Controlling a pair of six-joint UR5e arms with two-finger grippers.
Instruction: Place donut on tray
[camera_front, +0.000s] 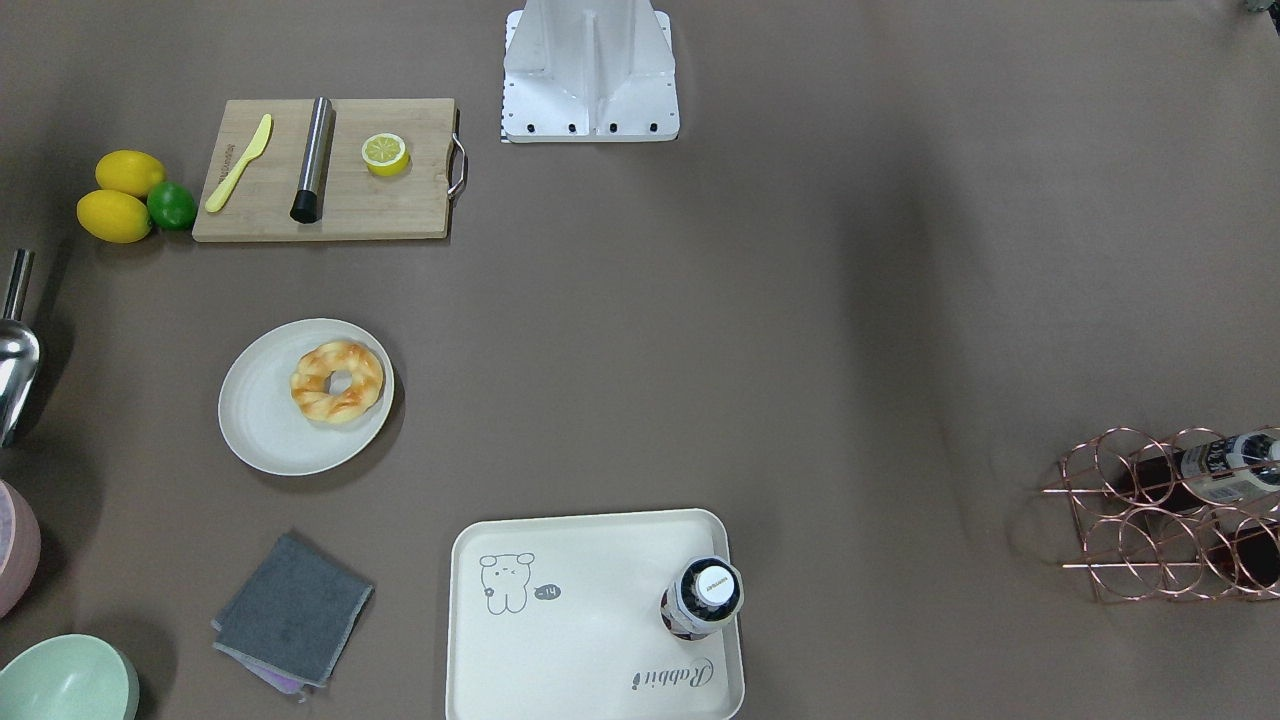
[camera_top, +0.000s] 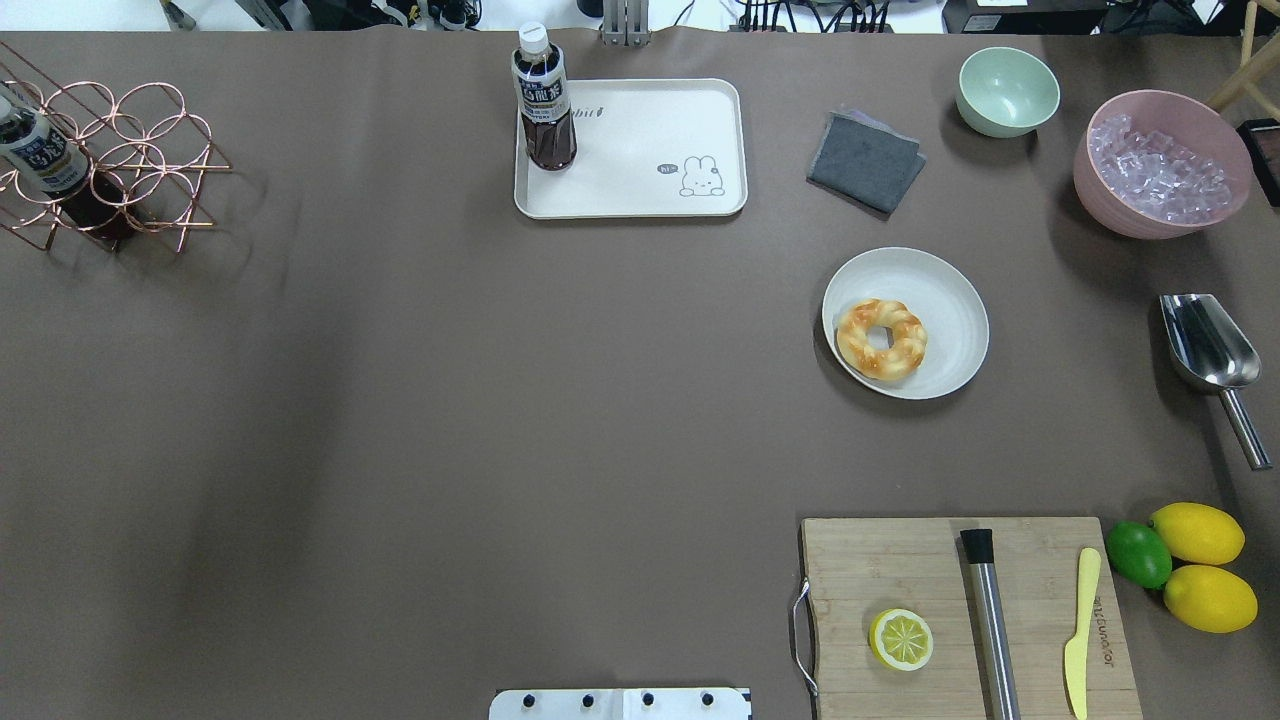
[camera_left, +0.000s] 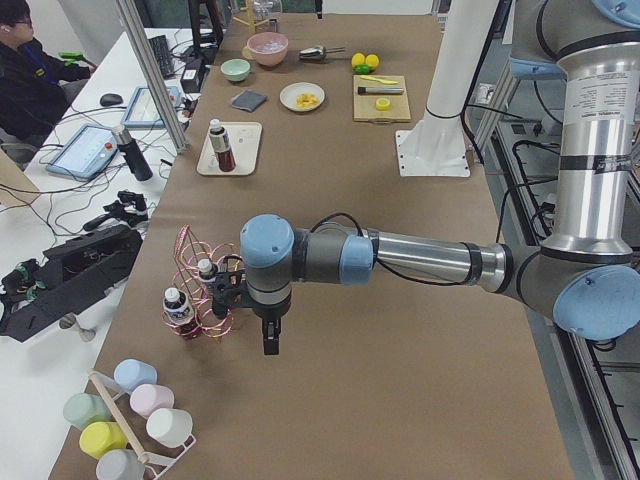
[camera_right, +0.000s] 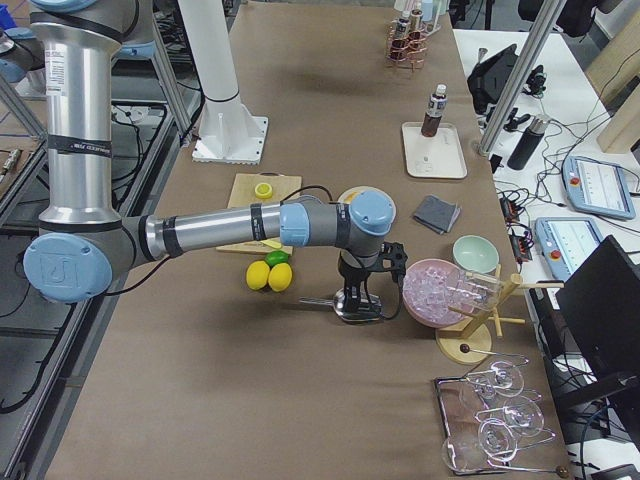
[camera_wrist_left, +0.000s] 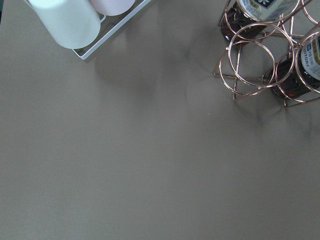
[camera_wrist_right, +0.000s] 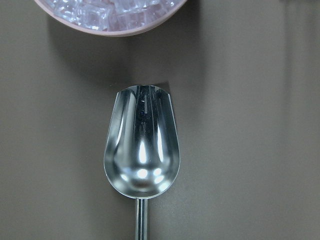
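Both arms' jaws apart from donut (camera_front: 337, 381) on plate (camera_front: 262, 420); open or clenched, cannot tell.

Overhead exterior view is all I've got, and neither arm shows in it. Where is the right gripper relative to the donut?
Observer: The exterior right view shows the right gripper hanging above the metal scoop, next to the pink ice bowl. It is well away from the donut, which sits on its plate.
Operator: And the left gripper, is it anywhere near the tray?
Observer: No. In the exterior left view the left gripper hangs beside the copper bottle rack, well away from the tray. I can't tell whether it is open.
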